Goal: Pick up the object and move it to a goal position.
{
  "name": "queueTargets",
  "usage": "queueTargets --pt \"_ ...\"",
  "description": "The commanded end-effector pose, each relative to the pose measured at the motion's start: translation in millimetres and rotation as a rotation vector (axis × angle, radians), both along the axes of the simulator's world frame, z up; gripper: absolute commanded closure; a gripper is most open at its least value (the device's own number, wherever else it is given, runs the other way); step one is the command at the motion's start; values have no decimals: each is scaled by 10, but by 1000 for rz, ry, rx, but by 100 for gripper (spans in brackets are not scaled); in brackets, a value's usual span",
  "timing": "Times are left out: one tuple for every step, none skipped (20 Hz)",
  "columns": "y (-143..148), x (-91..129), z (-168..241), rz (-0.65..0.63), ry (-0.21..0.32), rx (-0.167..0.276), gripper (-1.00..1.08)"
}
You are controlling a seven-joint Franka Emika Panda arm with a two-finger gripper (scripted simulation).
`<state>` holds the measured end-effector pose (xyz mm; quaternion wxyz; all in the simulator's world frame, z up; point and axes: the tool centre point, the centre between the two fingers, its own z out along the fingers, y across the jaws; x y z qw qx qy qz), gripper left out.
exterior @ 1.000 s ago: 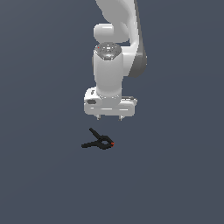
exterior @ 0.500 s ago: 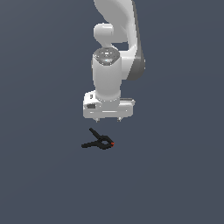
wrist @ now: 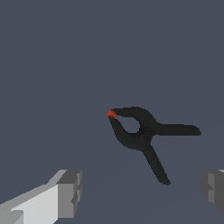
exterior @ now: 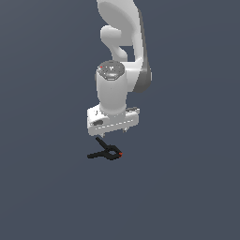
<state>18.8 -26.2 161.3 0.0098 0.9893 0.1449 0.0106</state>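
The object, a small black spring clamp (exterior: 107, 152) with two thin splayed handles and a red-orange tip, lies flat on the dark floor. In the wrist view the clamp (wrist: 146, 133) lies between and beyond my two grey fingers (wrist: 70, 192). My gripper (exterior: 113, 132) hangs just above the clamp, pointing down, open and empty. Its short fingertips barely show under the white hand in the exterior view. The tip points to the exterior view's right.
The plain dark grey floor (exterior: 187, 187) surrounds the clamp on all sides. The white arm (exterior: 122, 51) rises above the gripper towards the top of the exterior view. No other objects show.
The arm has come down and shifted slightly towards the exterior view's left, so the gripper now hangs closer above the clamp. The clamp has not moved.
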Motion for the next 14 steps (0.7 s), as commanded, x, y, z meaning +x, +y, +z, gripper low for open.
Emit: queueTargets --pt "-30 18 -60 67 4 -3 -92" --pt "-41 25 -84 94 5 -4 -92" --pt "-53 31 -108 120 7 -5 -92" --pt "-64 38 -132 146 8 -6 -92" --pt "-76 45 -156 173 9 -7 -92" --pt "-87 51 -180 199 11 -7 -92" --pt "-98 57 -204 225 12 -8 -92" --pt "-110 63 -228 252 13 -8 -92" --pt "-121 69 -252 278 15 -9 -92" --pt "-132 75 -276 304 16 -9 -92" --pt "-144 81 -300 331 17 -10 -92" --pt "-155 87 -324 357 19 -10 -92" --pt "-166 93 -348 383 20 -10 -92" --pt "-177 98 -372 409 21 -10 -92"
